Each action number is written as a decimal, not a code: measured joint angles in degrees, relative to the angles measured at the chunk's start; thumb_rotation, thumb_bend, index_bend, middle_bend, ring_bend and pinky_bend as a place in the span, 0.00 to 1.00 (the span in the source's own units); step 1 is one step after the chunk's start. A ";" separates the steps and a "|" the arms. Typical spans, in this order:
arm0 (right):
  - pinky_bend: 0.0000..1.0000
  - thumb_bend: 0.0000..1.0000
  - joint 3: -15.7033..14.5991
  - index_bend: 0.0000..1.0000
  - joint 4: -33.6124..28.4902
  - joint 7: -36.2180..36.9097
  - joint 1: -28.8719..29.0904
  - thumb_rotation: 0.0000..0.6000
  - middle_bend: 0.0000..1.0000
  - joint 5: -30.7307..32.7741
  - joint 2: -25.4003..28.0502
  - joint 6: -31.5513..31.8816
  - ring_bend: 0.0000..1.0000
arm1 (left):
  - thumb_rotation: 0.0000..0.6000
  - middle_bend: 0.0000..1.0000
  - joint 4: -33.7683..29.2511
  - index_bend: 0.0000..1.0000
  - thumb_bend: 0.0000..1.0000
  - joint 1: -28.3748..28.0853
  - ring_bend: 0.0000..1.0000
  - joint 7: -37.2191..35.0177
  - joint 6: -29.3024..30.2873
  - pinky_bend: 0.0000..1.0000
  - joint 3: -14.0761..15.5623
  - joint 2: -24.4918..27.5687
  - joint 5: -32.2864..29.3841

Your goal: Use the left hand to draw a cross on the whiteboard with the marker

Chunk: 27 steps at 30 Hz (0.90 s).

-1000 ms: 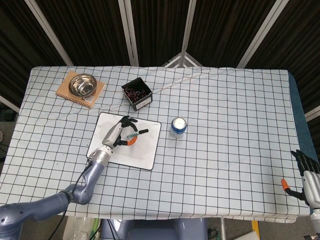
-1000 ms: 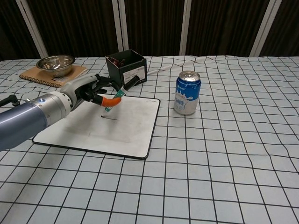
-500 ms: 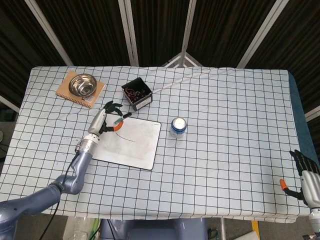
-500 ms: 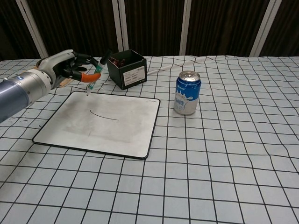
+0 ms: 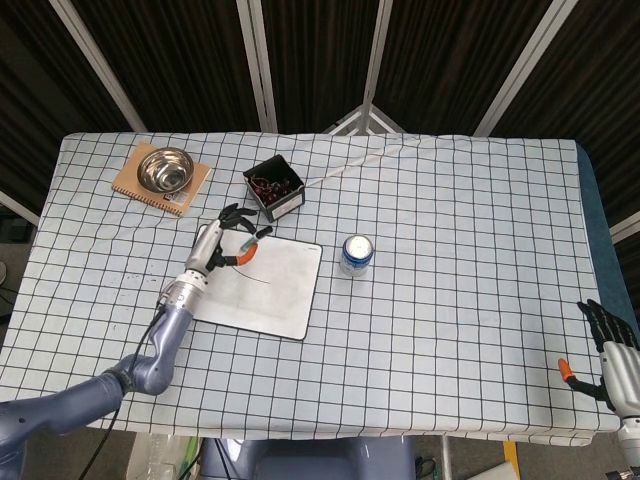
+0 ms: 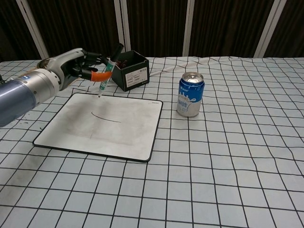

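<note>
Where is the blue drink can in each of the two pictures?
Head view: the can stands a little right of the picture's middle, seen from above, just right of the whiteboard.
Chest view: the can stands right of centre in the upper half, seen from the side, again right of the whiteboard.
Shared landmark: the black box beyond the whiteboard's far edge.

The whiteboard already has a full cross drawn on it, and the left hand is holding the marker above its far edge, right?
Not quite. The chest view shows only one curved stroke on the whiteboard, not a full cross. The left hand does hold the marker above its far edge.
</note>
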 measured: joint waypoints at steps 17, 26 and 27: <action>0.00 0.35 0.02 0.00 0.02 0.58 0.13 1.00 0.00 0.34 0.29 -0.59 0.00 | 1.00 0.20 3.78 0.71 0.55 -2.58 0.00 2.44 -1.98 0.02 -0.50 -5.59 -3.48; 0.00 0.35 0.04 0.00 -0.10 0.49 0.23 1.00 0.00 0.32 0.23 -0.67 0.00 | 1.00 0.20 4.03 0.71 0.55 -2.91 0.00 2.12 -2.19 0.02 -0.63 -6.50 -3.55; 0.00 0.35 0.05 0.00 -0.11 0.48 0.23 1.00 0.00 0.31 0.23 -0.67 0.00 | 1.00 0.20 4.10 0.71 0.55 -2.95 0.00 2.13 -2.24 0.02 -0.62 -6.60 -3.57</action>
